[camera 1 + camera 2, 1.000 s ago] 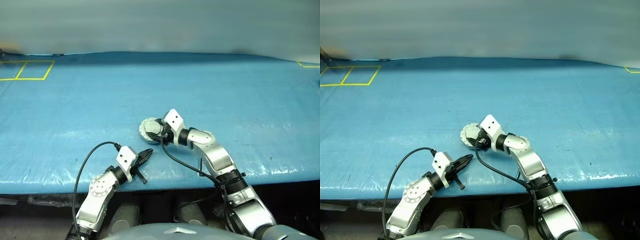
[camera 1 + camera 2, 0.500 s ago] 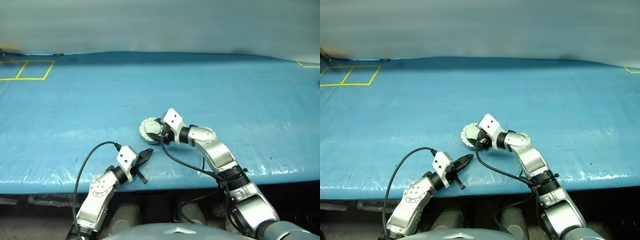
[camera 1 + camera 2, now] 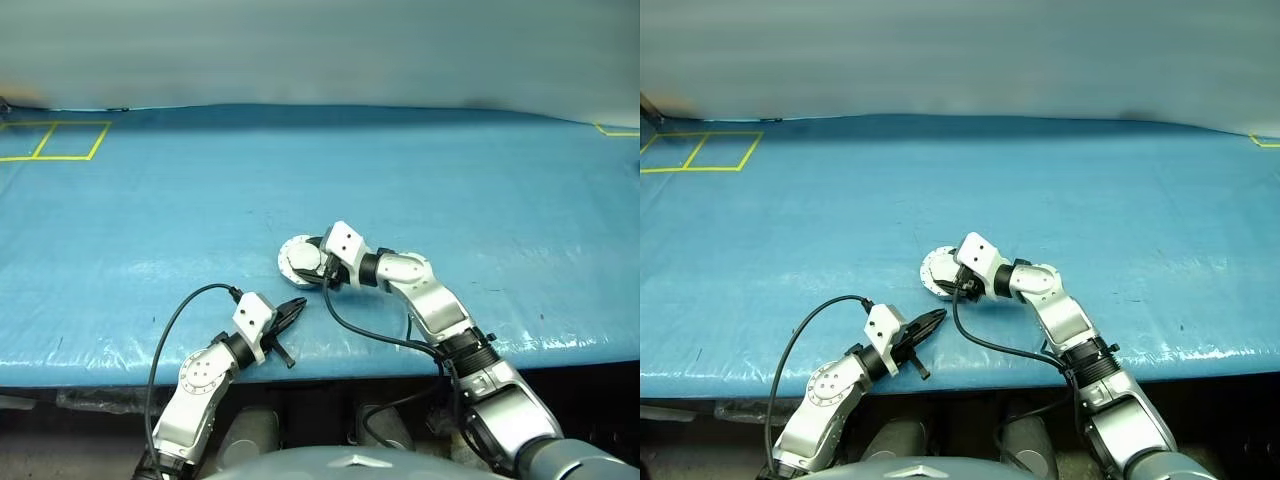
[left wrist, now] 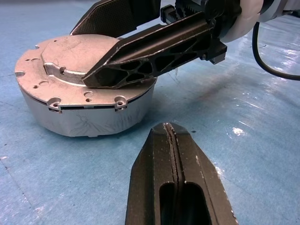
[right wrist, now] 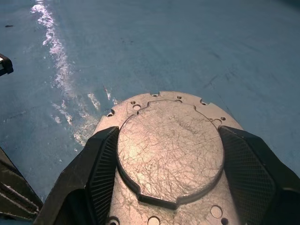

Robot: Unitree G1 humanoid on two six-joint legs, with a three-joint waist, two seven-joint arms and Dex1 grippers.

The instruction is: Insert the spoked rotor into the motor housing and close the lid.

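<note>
Taking the motor housing (image 3: 298,262) as the landmark, the scene reads from the robot's left across. The yellow tape squares (image 3: 55,140) lie far off to the housing's left and well behind it, on the blue table cover (image 3: 480,190). Nearer, the left gripper (image 3: 293,309) sits just in front of the housing, toward the table's near edge, apart from it; its two black fingers (image 4: 178,187) are pressed together with nothing between them, tips aimed past the housing's right side. A black cable (image 3: 175,315) loops from that wrist.

The housing stands upright on the cover near the middle of the table, with the lid (image 5: 171,147) down flat on top of it, its smooth grey outer face and raised round centre upward. The right gripper (image 3: 318,268) reaches in from the housing's right, its fingers (image 5: 101,164) spread wide and straddling the lid's raised centre, one on each side, lying over the lid's top.
</note>
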